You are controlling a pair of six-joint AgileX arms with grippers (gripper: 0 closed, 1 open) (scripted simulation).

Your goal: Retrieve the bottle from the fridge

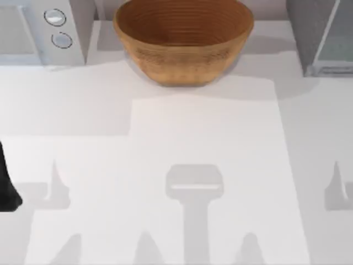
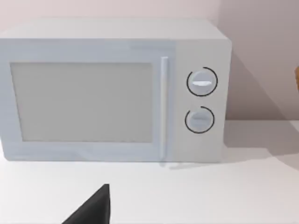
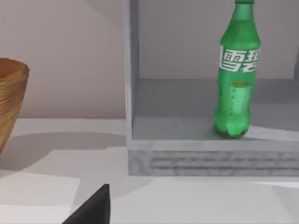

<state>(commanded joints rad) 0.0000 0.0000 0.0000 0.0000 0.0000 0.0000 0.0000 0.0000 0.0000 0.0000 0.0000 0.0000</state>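
- Your bottle (image 3: pixel 236 77) stands upright on the floor of the fridge (image 3: pixel 187 154), whose interior is open to the right wrist view; the fridge sits at the table's (image 1: pixel 209 138) far right corner.
- Neither gripper holds anything that you can see; whether their fingers are open or closed, I cannot tell.
- I judge you are at the opening step, the reach not yet begun.
- The left arm (image 1: pixel 6 187) waits at the table's left edge, facing the whitish box with two knobs (image 2: pixel 112 88).
- Next, advance the right arm into the fridge, level with the bottle's body, clear of the wooden bowl (image 1: pixel 183 38).
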